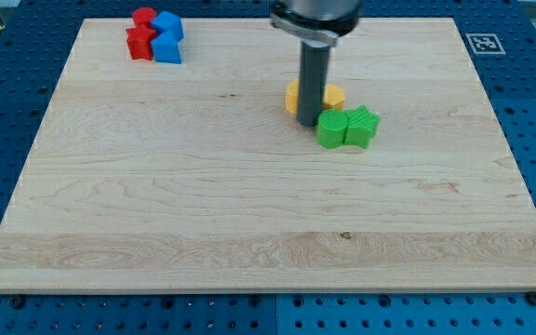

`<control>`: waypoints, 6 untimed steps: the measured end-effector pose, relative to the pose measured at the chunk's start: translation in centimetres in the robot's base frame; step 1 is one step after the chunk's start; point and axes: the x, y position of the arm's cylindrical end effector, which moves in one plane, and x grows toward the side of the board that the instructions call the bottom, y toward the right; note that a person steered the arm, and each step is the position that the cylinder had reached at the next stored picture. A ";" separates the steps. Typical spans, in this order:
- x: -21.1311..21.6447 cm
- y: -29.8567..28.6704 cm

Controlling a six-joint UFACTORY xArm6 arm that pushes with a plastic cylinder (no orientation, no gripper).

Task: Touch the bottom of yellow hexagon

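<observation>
1. Your arm enters from the view's top centre, its dark rod [312,79] standing straight down over the wooden board [249,214].
2. The rig carries no jaws at all (only that rod), so there is nothing here to read as spread, pressed together or pinching.
3. My tip [309,125] sits at the lower edge of the yellow hexagon [335,96], which lies right of centre in the upper half of the board; the rod stands in front of two yellow blocks, so one shows on its left and the other on its right.
4. Whether my tip actually touches the yellow hexagon you cannot tell from this angle, since the rod hides the meeting point.
5. Just to the view's right of my tip stand two green blocks side by side and touching each other: a rounded green block [330,129] nearest the tip and a green star-like block [362,127] beyond it.
6. The green pair sits just below the yellow hexagon, close against its lower right edge.
7. Well apart, at the board's top left corner, a cluster of red blocks [141,35] and blue blocks [167,39] is packed tightly together (individual shapes are hard to make out).
8. The board rests on a blue perforated table [7,140], and a black-and-white marker tag [483,43] lies off the board's top right corner.
</observation>
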 end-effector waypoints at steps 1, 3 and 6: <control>-0.1 3.4; -0.4 8.6; -0.5 3.7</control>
